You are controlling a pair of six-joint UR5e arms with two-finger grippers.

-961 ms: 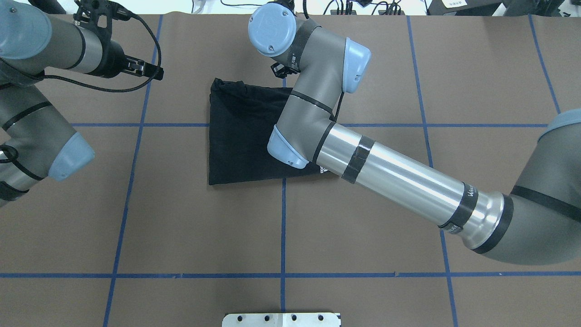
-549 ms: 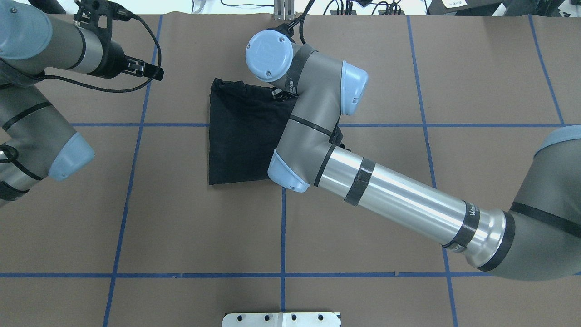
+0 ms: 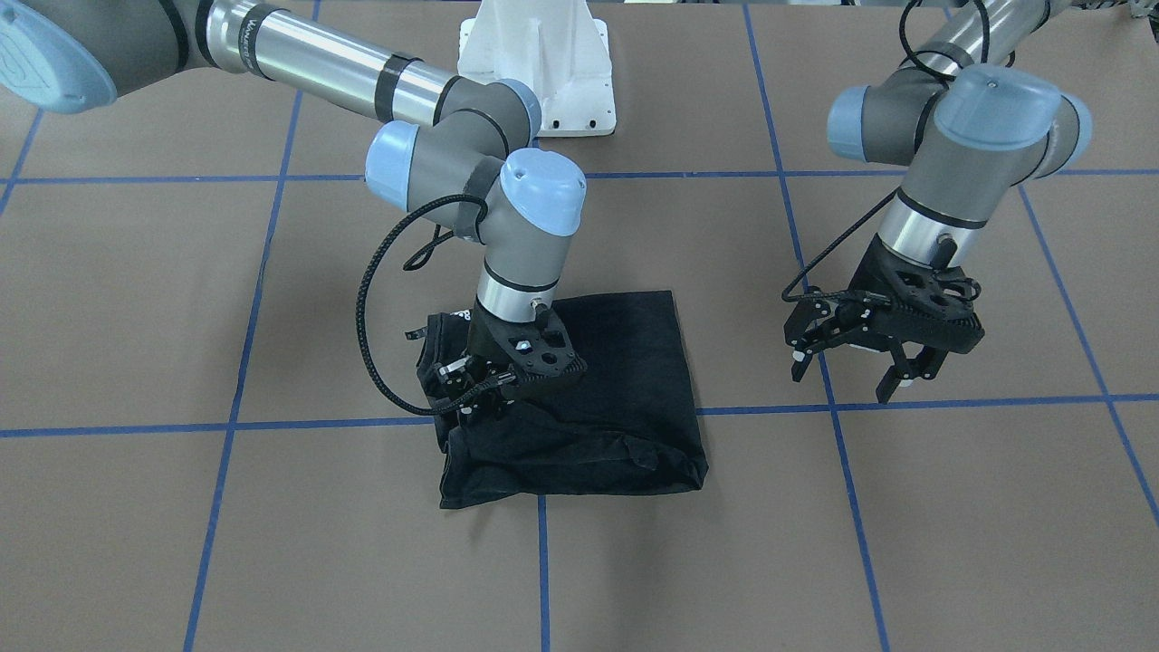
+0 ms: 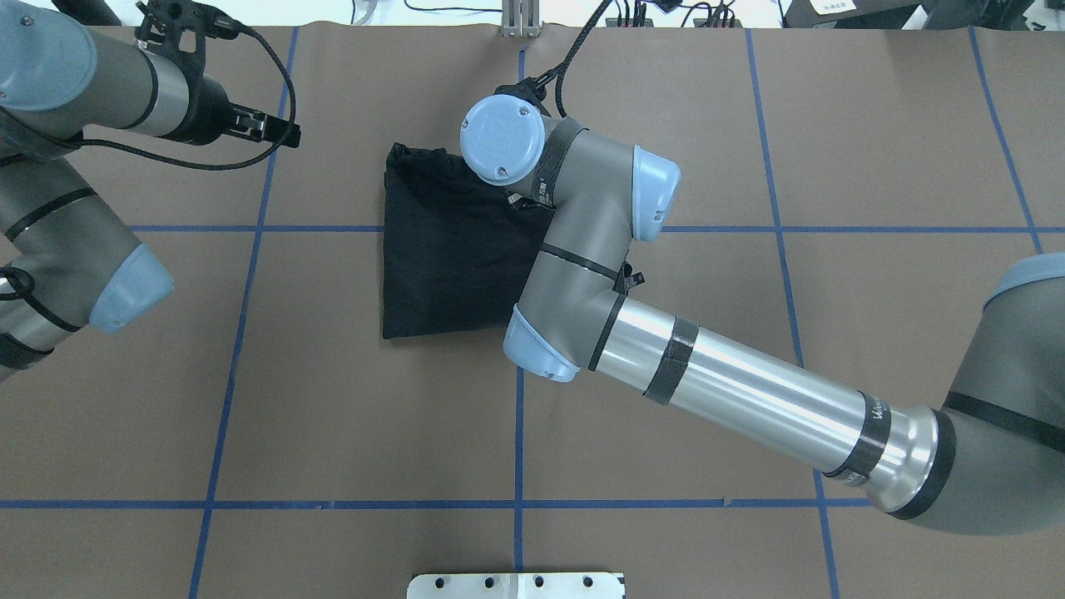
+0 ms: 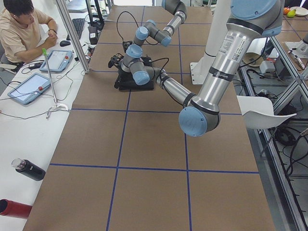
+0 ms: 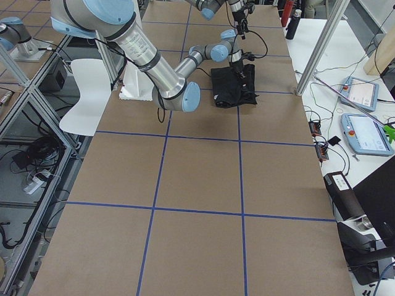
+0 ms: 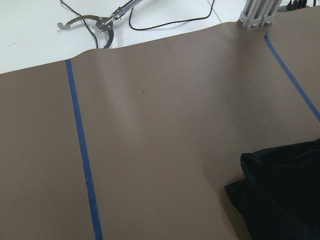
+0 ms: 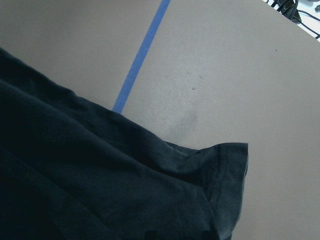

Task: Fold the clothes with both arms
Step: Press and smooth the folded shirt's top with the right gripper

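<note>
The black T-shirt (image 3: pixel 616 389) lies folded into a rough square at the table's middle, and also shows in the overhead view (image 4: pixel 441 249). My right gripper (image 3: pixel 462 394) is low over the shirt's edge on the robot's right. It is part open and empty. The right wrist view shows a sleeve hem (image 8: pixel 235 170) raised a little off the table. In the overhead view the right wrist hides the gripper. My left gripper (image 3: pixel 840 385) is open and empty. It hovers over bare table to the shirt's left (image 4: pixel 270 129). The shirt's graphic is hidden.
The brown table cover carries a grid of blue tape lines (image 4: pixel 519 433). The white pedestal (image 3: pixel 536 63) stands at the robot's side. An operator (image 5: pixel 24 29) sits at a side bench with tablets and bottles (image 5: pixel 29 169). An aluminium post (image 7: pixel 257 12) stands at the far edge.
My right wrist has moved from beyond the shirt's far edge back toward the robot, over the shirt's right side. The left arm has not moved.
</note>
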